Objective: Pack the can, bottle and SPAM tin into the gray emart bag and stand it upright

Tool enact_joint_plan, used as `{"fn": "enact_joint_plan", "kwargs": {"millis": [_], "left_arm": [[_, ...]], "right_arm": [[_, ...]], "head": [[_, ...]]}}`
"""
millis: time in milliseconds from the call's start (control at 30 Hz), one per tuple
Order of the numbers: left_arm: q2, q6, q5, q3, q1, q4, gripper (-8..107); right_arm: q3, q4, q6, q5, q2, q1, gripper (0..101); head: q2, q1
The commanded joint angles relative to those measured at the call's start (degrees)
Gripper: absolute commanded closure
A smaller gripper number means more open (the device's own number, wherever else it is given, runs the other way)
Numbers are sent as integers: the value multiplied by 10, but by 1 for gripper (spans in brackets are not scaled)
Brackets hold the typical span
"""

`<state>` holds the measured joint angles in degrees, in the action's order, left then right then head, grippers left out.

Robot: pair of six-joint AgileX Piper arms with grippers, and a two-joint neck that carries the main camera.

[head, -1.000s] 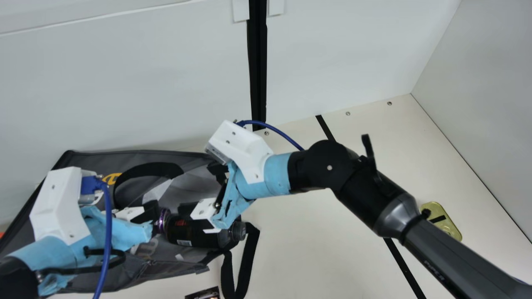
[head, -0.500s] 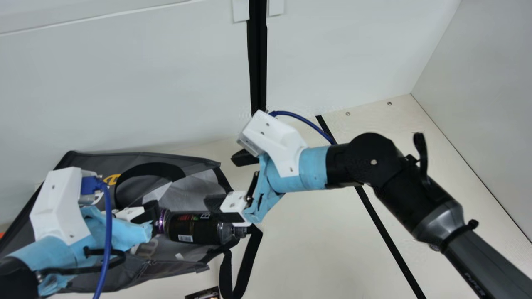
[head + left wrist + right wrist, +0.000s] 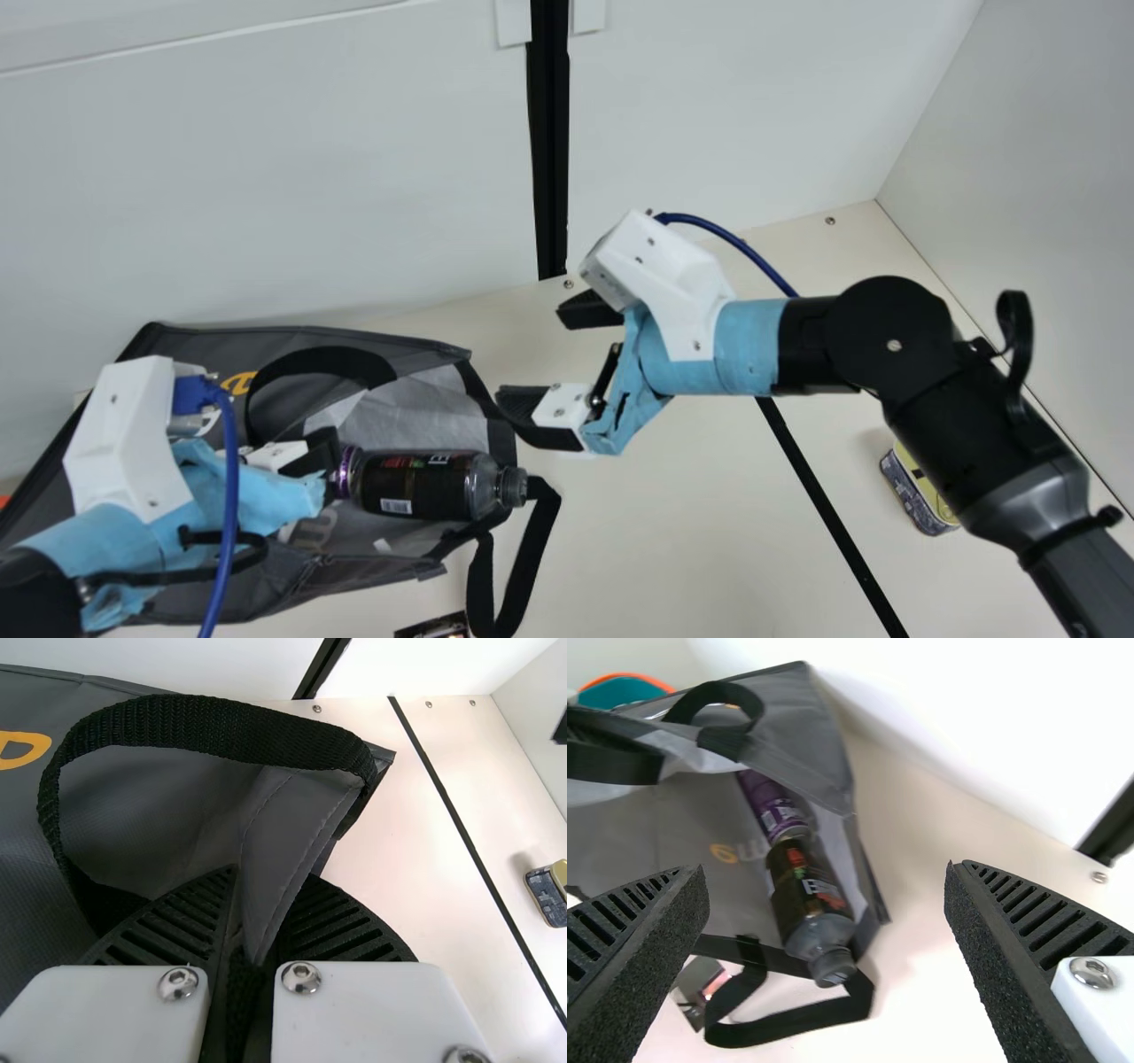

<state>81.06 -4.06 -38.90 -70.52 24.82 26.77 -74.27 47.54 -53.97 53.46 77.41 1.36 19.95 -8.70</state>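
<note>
On my main feed, a smooth white back panel (image 3: 266, 177) rises behind the cream tabletop (image 3: 656, 540), with a black vertical strip (image 3: 550, 142) running down it to the table's far edge. Two small white tabs (image 3: 512, 22) flank that strip at the top, and a pale raised line (image 3: 204, 36) slants across the panel's upper left. To my right, a light gray side panel (image 3: 1045, 195) meets it at a corner, its foot traced by a dark seam. I can pick out small round screws (image 3: 830, 221) along the table's back edge, and a straight black line (image 3: 824, 505) crossing the tabletop diagonally. The light looks soft and diffuse to me.
</note>
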Motion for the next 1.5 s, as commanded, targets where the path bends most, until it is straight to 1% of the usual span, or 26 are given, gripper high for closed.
{"fn": "enact_joint_plan", "kwargs": {"millis": [0, 200, 367, 567, 733, 900, 1200, 1467], "left_arm": [[0, 0, 0, 0, 0, 0, 107], [0, 0, 0, 0, 0, 0, 107], [0, 0, 0, 0, 0, 0, 107], [0, 0, 0, 0, 0, 0, 107], [0, 0, 0, 0, 0, 0, 107], [0, 0, 0, 0, 0, 0, 107], [0, 0, 0, 0, 0, 0, 107], [0, 0, 0, 0, 0, 0, 107]], "right_arm": [[2, -14, 10, -6, -8, -5, 6], [11, -64, 46, -27, -38, -19, 6], [19, -114, 85, -47, -61, -22, 6], [27, -185, 133, -68, -86, -22, 6], [30, -249, 177, -77, -103, -27, 6], [29, -307, 220, -76, -117, -39, 6], [31, -386, 287, -62, -141, -61, 6], [39, -466, 371, -43, -165, -72, 6]], "head": [[0, -13], [0, -13], [0, -13], [0, -13], [0, -13], [0, -13], [0, -13], [0, -13]]}}
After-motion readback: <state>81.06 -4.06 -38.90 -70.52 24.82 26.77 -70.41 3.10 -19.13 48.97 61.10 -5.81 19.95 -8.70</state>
